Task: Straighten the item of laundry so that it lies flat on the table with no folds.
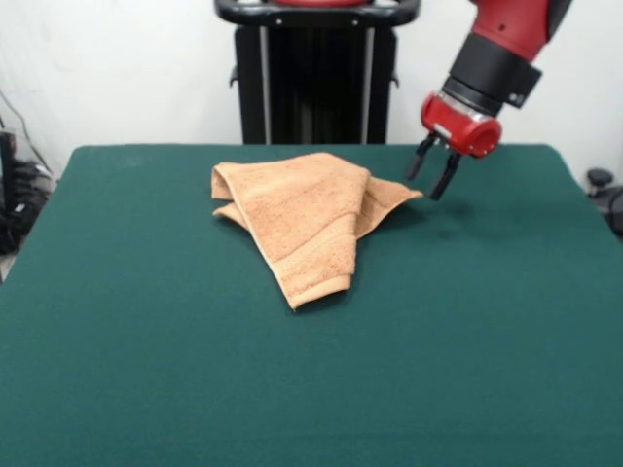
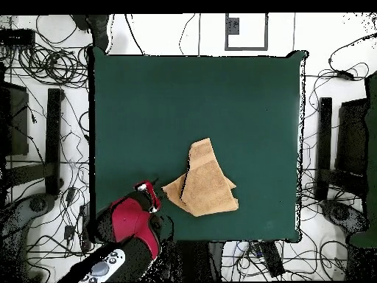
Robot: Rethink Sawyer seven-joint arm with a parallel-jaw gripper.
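The light orange-tan towel [image 1: 302, 216] lies crumpled and folded over itself on the dark green table [image 1: 292, 389], toward the far side near the robot. One folded flap points toward the camera, and a pointed corner sticks out to the right. My gripper [image 1: 431, 173] hangs open and empty just right of that corner, slightly above the table. In the overhead view the towel [image 2: 202, 183] sits near the table's [image 2: 147, 110] bottom edge, with my gripper [image 2: 150, 193] just left of its left corner. No care label shows.
The robot's black pedestal [image 1: 316, 78] stands behind the table's far edge. Cables and stands [image 2: 44, 147] surround the table on the floor in the overhead view.
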